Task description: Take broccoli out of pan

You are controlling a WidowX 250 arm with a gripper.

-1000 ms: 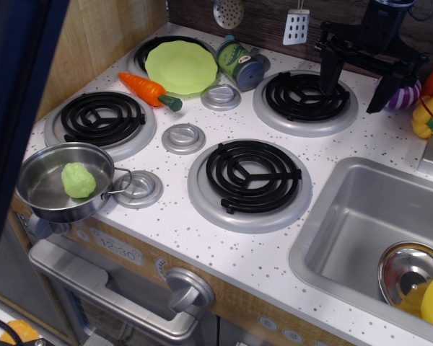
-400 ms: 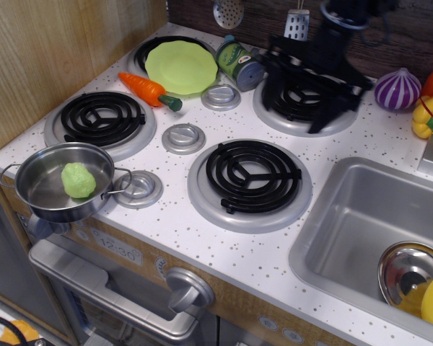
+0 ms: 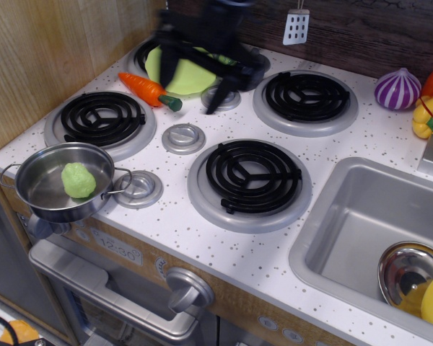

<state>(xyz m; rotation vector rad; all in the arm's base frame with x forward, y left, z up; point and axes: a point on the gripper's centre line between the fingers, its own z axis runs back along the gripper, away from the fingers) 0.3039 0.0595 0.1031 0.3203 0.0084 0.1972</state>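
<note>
Across the stovetop (image 3: 166, 216), the gripper (image 3: 195, 90) has swung left, jaws spread.

4 burners (image 3: 253, 176), 4 knobs (image 3: 183, 138), 1 carrot (image 3: 147, 89), 1 onion (image 3: 397, 89).

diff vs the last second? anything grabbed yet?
Only the end effector moved: it swept left across the back of the stove, from over the back-right burner to above the green plate and carrot, jaws open, holding nothing. The broccoli sits in the pan as before; nothing else shifted.
</note>
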